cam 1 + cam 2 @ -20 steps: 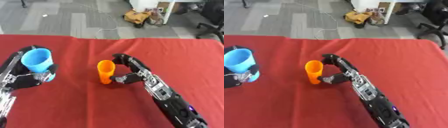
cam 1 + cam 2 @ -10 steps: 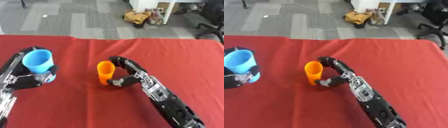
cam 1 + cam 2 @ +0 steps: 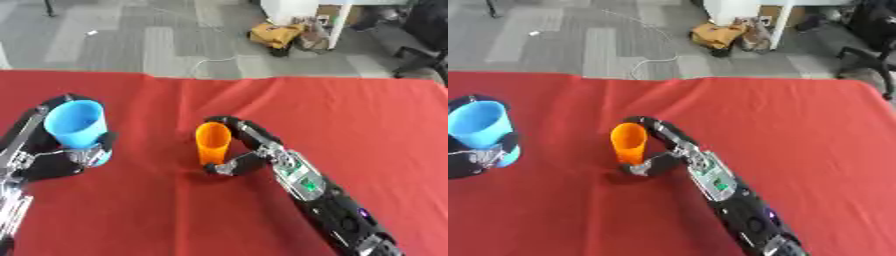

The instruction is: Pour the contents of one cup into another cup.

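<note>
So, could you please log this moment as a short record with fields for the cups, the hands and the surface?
surface: red tablecloth
blue cup: upright, at the left, open top showing
left hand: fingers curled round the blue cup
orange cup: upright, near the middle of the cloth
right hand: fingers and thumb curled round the orange cup
cup contents: cannot tell
pouring: not yet begun, both cups upright and apart

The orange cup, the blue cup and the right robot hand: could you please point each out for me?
orange cup (image 3: 213, 144): left eye view, on its side wall.
blue cup (image 3: 76, 125): left eye view, on its outer wall.
right robot hand (image 3: 254, 145): left eye view, on the palm beside the orange cup.
</note>
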